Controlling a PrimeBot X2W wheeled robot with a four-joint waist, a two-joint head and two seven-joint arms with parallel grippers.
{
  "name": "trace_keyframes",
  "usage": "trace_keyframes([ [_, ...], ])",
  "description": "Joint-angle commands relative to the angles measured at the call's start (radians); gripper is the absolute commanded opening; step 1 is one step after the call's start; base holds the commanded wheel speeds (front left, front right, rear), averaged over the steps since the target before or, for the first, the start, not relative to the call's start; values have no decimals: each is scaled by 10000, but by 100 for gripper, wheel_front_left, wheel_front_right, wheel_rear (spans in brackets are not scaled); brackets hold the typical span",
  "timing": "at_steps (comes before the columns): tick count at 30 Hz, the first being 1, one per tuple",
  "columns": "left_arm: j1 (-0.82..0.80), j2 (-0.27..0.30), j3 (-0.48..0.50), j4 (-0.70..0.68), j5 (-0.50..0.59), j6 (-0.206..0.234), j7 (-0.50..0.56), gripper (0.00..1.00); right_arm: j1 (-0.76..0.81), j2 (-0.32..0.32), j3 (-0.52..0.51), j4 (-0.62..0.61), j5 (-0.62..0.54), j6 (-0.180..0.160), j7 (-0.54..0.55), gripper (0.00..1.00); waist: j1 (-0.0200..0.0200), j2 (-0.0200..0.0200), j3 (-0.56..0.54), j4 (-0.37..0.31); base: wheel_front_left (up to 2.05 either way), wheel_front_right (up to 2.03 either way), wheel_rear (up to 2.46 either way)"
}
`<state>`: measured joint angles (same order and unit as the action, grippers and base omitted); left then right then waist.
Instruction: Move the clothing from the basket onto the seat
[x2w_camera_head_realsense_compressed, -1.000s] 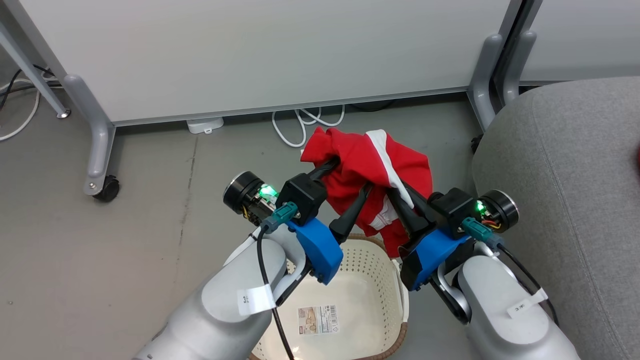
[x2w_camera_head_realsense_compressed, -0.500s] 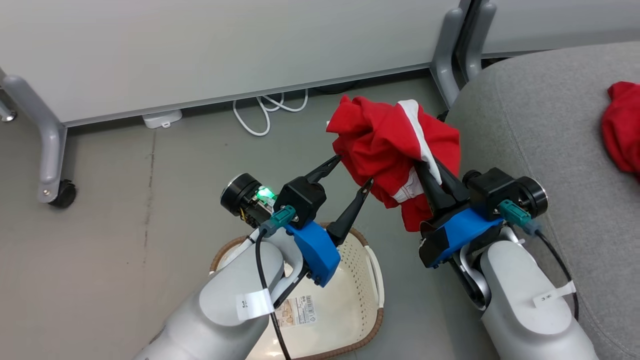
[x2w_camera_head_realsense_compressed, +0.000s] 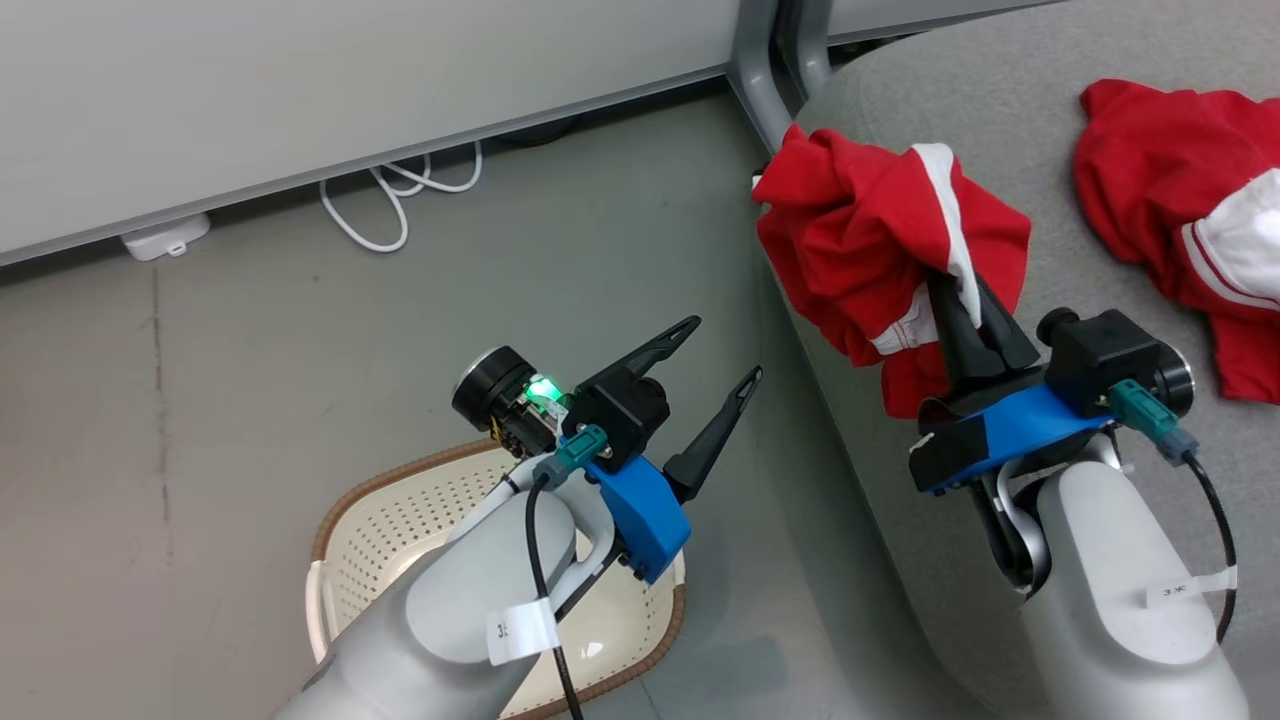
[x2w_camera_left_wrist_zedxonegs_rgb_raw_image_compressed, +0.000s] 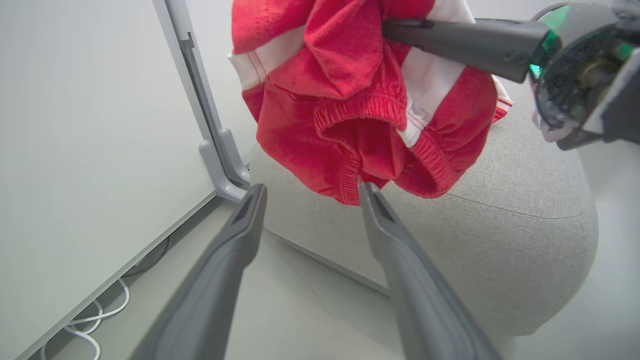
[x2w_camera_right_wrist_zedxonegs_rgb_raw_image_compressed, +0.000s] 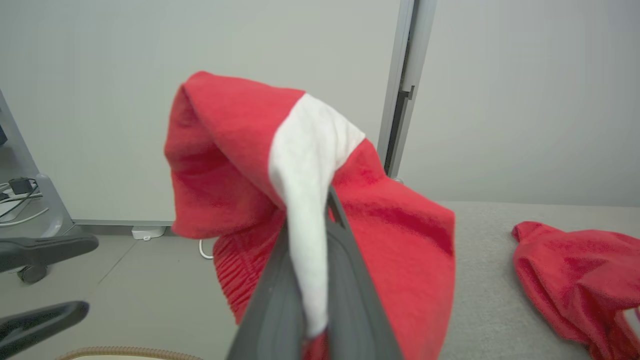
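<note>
Progress near end: first garment (x2w_camera_head_realsense_compressed: 1180, 190) lies on seat (x2w_camera_head_realsense_compressed: 1050, 100). Second garment (x2w_camera_head_realsense_compressed: 870, 230) hangs over seat edge, pinched in right gripper (x2w_camera_head_realsense_compressed: 950, 290), not yet laid. Left gripper (x2w_camera_head_realsense_compressed: 725, 347) spread, empty. Basket (x2w_camera_head_realsense_compressed: 400, 520) looks empty where visible.

Lighting was bright, even and diffuse. Soft, faint shadows lay on the floor (x2w_camera_head_realsense_compressed: 770, 670) beside the basket (x2w_camera_head_realsense_compressed: 400, 500). A green lamp (x2w_camera_head_realsense_compressed: 540, 388) glowed sharply. In the right wrist view the near fingers (x2w_camera_right_wrist_zedxonegs_rgb_raw_image_compressed: 360, 310) and garment (x2w_camera_right_wrist_zedxonegs_rgb_raw_image_compressed: 400, 235) were blurred; both wrist views stretched towards their edges.
</note>
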<state>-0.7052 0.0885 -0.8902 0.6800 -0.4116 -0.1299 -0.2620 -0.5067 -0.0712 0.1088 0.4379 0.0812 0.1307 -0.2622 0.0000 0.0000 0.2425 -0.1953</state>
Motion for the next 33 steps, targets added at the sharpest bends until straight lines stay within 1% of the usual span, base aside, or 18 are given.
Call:
trace_keyframes([
  [1, -100, 37, -65, -68, 48, -6, -45, 100, 162, -50, -175, -143, -67, 1, -41, 0, 0, 0, 187, -379, 0, 0, 0],
  [11, -107, 71, -432, -168, 149, -7, -45, 100, 493, 25, -1048, -675, -97, 1, -41, 0, 0, 0, 433, -1224, 0, 0, 0],
  [18, -206, 130, -648, -226, 99, -7, -44, 100, 757, 90, -1550, -952, -60, 1, -41, 0, 0, 0, 599, -1637, 0, 0, 0],
  [26, -95, 60, -875, -237, 19, -7, -45, 100, 1321, 128, -1990, -1224, -15, 1, -41, 0, 0, 0, 605, -1750, 0, 0, 0],
  [33, -49, 27, -928, -272, 11, -7, -45, 100, 1600, 161, -2120, -1360, -34, 1, -41, 0, 0, 0, 583, -1770, 0, 0, 0],
])
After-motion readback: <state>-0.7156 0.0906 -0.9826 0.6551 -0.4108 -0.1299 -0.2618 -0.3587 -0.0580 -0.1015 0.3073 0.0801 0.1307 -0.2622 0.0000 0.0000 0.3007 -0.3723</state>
